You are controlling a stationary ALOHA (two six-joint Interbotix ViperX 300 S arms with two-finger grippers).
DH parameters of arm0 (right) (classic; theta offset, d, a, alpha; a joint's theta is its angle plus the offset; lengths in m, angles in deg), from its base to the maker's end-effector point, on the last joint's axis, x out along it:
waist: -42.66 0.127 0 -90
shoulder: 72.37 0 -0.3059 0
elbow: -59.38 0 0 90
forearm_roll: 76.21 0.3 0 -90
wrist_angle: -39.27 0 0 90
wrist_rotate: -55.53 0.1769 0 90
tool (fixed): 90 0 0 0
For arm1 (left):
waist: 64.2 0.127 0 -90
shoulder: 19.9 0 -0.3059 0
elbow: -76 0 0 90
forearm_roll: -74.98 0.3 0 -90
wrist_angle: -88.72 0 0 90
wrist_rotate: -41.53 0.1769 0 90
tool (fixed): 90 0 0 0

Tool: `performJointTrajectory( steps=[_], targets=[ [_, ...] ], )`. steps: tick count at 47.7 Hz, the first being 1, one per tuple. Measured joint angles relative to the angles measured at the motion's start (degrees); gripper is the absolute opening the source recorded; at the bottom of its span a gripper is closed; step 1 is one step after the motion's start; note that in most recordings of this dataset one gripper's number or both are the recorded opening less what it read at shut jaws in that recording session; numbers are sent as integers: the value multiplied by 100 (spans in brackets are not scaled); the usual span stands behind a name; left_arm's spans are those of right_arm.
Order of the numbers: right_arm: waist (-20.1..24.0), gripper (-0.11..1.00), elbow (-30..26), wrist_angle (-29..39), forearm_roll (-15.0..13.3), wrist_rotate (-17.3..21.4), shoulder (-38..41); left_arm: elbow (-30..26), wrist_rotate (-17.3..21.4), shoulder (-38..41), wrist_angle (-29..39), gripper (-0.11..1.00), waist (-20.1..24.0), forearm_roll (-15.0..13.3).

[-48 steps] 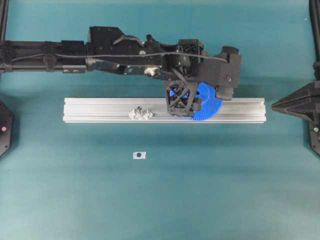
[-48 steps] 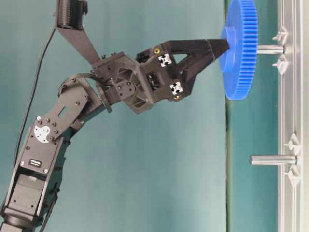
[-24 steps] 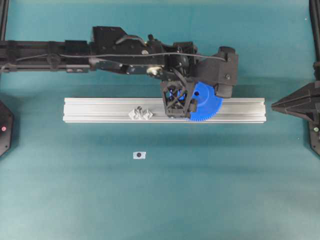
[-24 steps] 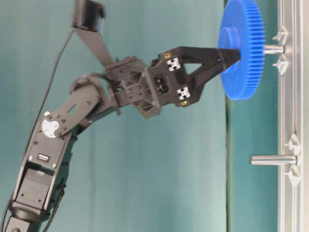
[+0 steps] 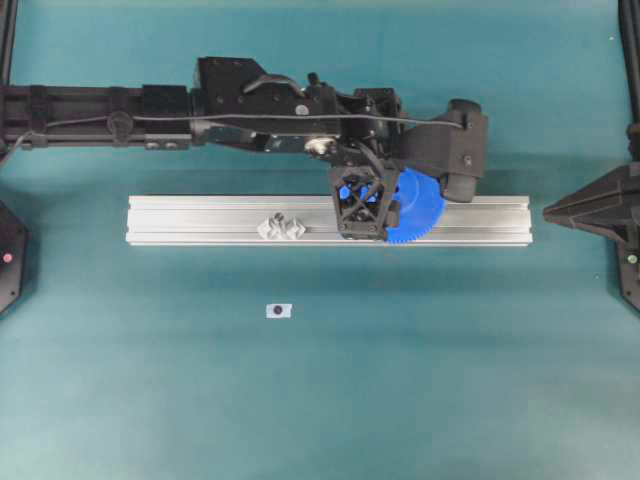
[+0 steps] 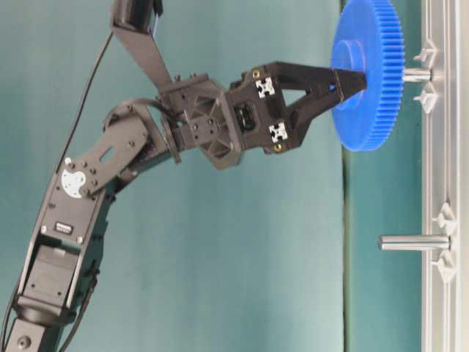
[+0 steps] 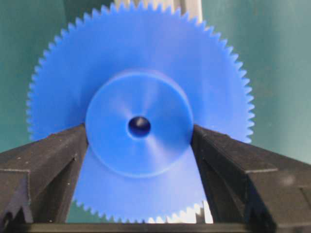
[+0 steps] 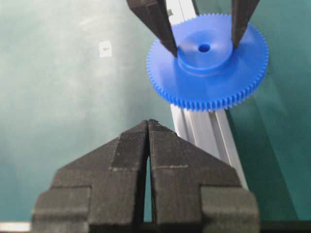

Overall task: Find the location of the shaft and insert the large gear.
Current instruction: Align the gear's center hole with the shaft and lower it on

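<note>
The left gripper (image 6: 350, 79) has the large gear (image 6: 366, 73) pinched by its raised hub, fingers (image 7: 58, 160) spread wide against either side of that hub. In the table-level view the gear stands partway down a shaft (image 6: 416, 75) whose end pokes out between the disc and the rail (image 6: 440, 176); the gear does not reach the rail. From overhead, the blue disc (image 5: 415, 210) sits at about 3 o'clock from the rail's middle, overhanging both long edges, with the gripper (image 5: 362, 205) directly over it. A second shaft (image 6: 412, 242) stands bare further along the rail, its little brackets (image 5: 281, 227) showing at roughly 9 o'clock from the gear. A tiny white tag (image 5: 279, 311) lies on the teal surface (image 5: 320, 400) at 6 o'clock from those brackets, well apart from the rail. The right gripper (image 8: 148, 127) is pressed fully together, holding nothing, parked off at the 3 o'clock edge of the overhead view.
</note>
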Motion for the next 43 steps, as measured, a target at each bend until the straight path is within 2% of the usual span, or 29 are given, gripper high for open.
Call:
performJointTrajectory(
  steps=[10, 25, 32, 43],
  targets=[
    [9, 2, 0, 0, 0, 0, 0, -132, 0, 62, 237, 83, -18, 0],
    [0, 2, 0, 0, 0, 0, -9, -35, 0, 35, 1274, 83, 18, 0],
    [0, 2, 0, 0, 0, 0, -26, -26, -9, 18, 1151, 83, 9, 9],
    [0, 2, 0, 0, 0, 0, -35, -185, -70, 18, 431, 79, 18, 9]
  ],
)
